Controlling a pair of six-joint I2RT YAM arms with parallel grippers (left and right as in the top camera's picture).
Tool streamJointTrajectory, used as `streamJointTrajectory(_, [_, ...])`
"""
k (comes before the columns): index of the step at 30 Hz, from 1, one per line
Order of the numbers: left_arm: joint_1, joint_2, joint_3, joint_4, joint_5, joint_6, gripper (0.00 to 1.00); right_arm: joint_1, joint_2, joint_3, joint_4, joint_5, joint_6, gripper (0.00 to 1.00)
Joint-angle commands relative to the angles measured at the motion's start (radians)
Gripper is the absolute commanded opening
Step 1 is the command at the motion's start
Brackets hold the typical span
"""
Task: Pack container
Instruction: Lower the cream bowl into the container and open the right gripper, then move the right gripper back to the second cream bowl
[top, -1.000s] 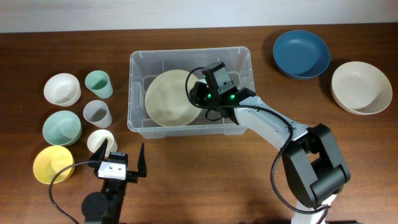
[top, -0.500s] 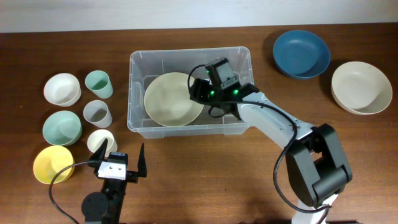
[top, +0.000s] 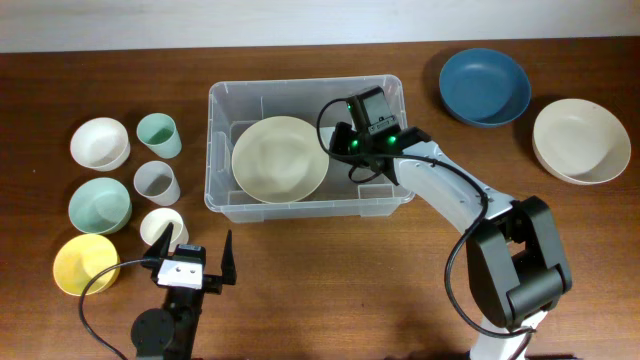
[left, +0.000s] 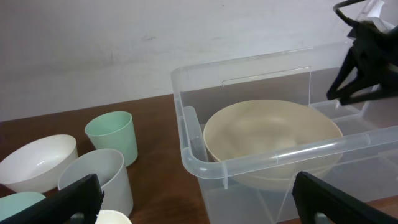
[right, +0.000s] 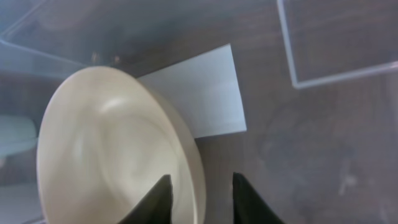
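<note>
Cream bowl (top: 279, 159) sits in the container (top: 300, 82), right gripper (right: 201, 180) slightly parted over its rim, holding nothing; next, likely lift clear

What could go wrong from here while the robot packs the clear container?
1. The right gripper is very near the rim of the cream bowl; a sideways move may bump and shift it.
2. That bowl covers much of the container floor, so the blue bowl may fit only stacked.
3. The grey cup stands close between other cups; grasping one may knock its neighbours.
</note>
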Motion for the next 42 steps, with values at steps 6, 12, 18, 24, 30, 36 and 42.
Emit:
streamJointTrajectory(6, [0.005, -0.005, -0.003, -0.005, -0.006, -0.009, 1.0, -0.029, -0.095, 0.124, -0.018, -0.061, -0.123, 0.05])
streamJointTrajectory(12, [0.005, -0.005, -0.003, -0.005, -0.006, -0.009, 0.99, -0.175, -0.2, 0.309, -0.341, 0.091, -0.124, 0.23])
streamJointTrajectory(18, [0.005, -0.005, -0.003, -0.005, -0.006, -0.009, 0.99, -0.456, -0.253, 0.425, -0.632, 0.119, -0.127, 0.81])
streamJointTrajectory(24, [0.005, -0.005, -0.003, -0.005, -0.006, -0.009, 0.99, -0.721, -0.225, 0.406, -0.748, 0.119, -0.126, 0.99])
streamJointTrajectory(30, [0.005, -0.005, -0.003, -0.005, -0.006, -0.009, 1.0, -0.872, -0.153, 0.382, -0.745, 0.182, -0.126, 0.99])
streamJointTrajectory(36, [0.005, -0.005, -0.003, -0.005, -0.006, -0.009, 0.99, -0.962, -0.035, 0.382, -0.685, 0.187, -0.126, 0.99])
streamJointTrajectory(42, [0.005, -0.005, -0.003, -0.005, -0.006, -0.009, 0.99, -0.998, 0.067, 0.382, -0.657, 0.186, -0.121, 0.99])
